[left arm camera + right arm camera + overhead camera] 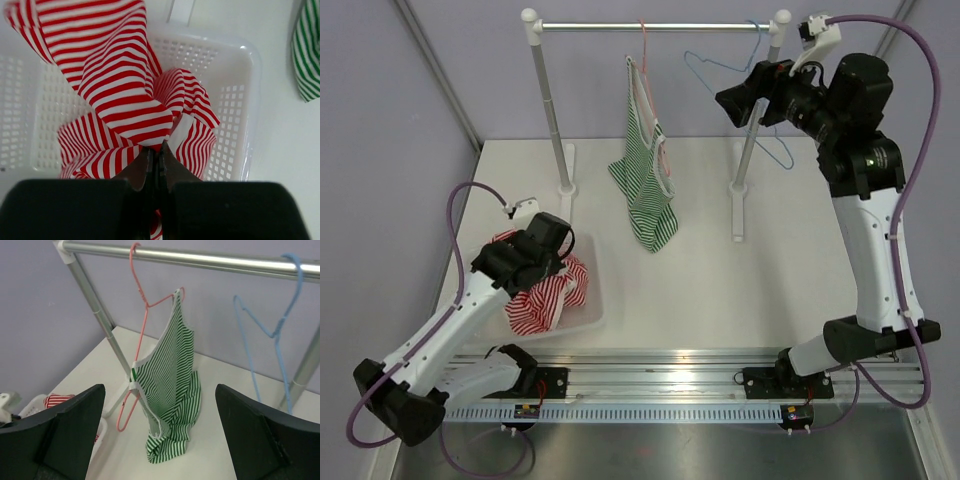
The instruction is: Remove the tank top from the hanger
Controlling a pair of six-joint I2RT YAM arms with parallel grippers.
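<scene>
The green tank top [645, 190] hangs on the pink hanger [142, 305], upper centre of the overhead view; it is judged light, limp fabric, best pinched at a strap or hem. The right gripper [730, 100] is spread wide, facing it; the left gripper [155, 155] clamps a red striped garment [125, 85].

robot lab, rail-mounted arms [860, 250], plain walls
</scene>
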